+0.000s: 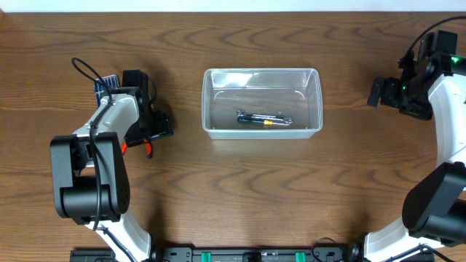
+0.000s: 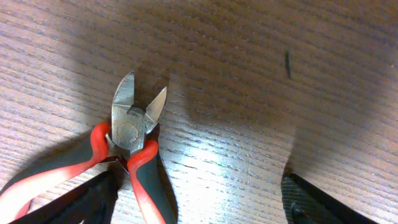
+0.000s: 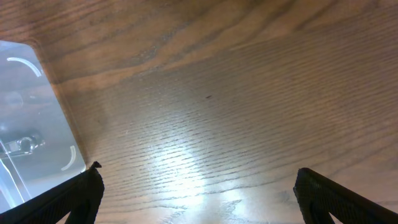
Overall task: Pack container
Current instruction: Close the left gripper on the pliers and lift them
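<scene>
The clear plastic container [image 1: 262,102] stands at the table's middle with a black tool with a yellow band [image 1: 263,119] lying inside; its corner shows in the right wrist view [image 3: 28,130]. Red-and-black cutting pliers [image 2: 127,146] lie on the wood, steel jaws apart, also seen overhead [image 1: 138,145]. My left gripper [image 2: 202,202] is open, low over the table, its fingers on either side of one of the pliers' handles. My right gripper [image 3: 199,196] is open and empty over bare wood to the right of the container, and shows overhead [image 1: 384,92].
A small blue case [image 1: 106,84] lies at the far left behind my left arm. A small dark mark [image 2: 288,64] is on the wood beyond the pliers. The arm bases stand at the front edge.
</scene>
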Available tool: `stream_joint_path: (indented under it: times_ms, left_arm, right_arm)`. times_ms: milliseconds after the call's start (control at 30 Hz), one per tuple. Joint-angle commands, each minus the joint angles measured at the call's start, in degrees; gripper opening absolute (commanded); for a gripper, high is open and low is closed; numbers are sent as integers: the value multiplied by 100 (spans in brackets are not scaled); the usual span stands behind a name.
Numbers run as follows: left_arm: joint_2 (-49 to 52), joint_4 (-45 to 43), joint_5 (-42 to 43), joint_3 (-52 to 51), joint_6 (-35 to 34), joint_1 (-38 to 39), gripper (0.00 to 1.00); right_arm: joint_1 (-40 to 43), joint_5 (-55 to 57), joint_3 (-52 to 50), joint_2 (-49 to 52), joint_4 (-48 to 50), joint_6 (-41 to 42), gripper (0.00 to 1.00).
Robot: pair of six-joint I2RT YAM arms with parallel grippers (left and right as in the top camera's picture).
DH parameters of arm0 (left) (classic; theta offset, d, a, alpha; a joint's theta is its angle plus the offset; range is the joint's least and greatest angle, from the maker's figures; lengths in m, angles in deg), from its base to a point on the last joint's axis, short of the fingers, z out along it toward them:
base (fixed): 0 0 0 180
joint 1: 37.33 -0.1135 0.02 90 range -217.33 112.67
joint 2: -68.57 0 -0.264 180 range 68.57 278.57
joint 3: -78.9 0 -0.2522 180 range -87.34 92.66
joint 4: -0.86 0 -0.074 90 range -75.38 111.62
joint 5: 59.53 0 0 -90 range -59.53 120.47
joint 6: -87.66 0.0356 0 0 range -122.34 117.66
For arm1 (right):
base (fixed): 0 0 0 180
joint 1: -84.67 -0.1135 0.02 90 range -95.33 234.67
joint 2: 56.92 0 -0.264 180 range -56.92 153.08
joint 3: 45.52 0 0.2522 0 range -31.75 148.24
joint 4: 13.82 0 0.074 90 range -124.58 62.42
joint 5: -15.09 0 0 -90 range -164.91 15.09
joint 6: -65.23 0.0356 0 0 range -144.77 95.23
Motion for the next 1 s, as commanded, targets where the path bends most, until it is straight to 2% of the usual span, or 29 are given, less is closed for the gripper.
stream_joint_path:
  times_ms: [0,200,467,667,900,967]
  left_arm:
    - [219,11,-2,-238,-55,-24,75]
    - [219,11,-2,-238,-55,-24,63]
    - [219,9,-2,-238,-55,-24,42]
    - [219,9,-2,-238,-52,-24,33]
    - [219,7,-2,-238,-52,-24,29]
    - [219,7,-2,-238,-52,-24,23]
  right_arm:
    - [-42,-37,-35,15,-7,-72,99]
    - [-42,-37,-35,15,-26,-72,99]
    - [-42,-37,-35,15,-24,-72,99]
    - [-42,-35,-35,15,-24,-72,99]
    - [-42,-35,-35,15,-24,-72,99]
    - [-42,-35,-35,15,-24,-72,99]
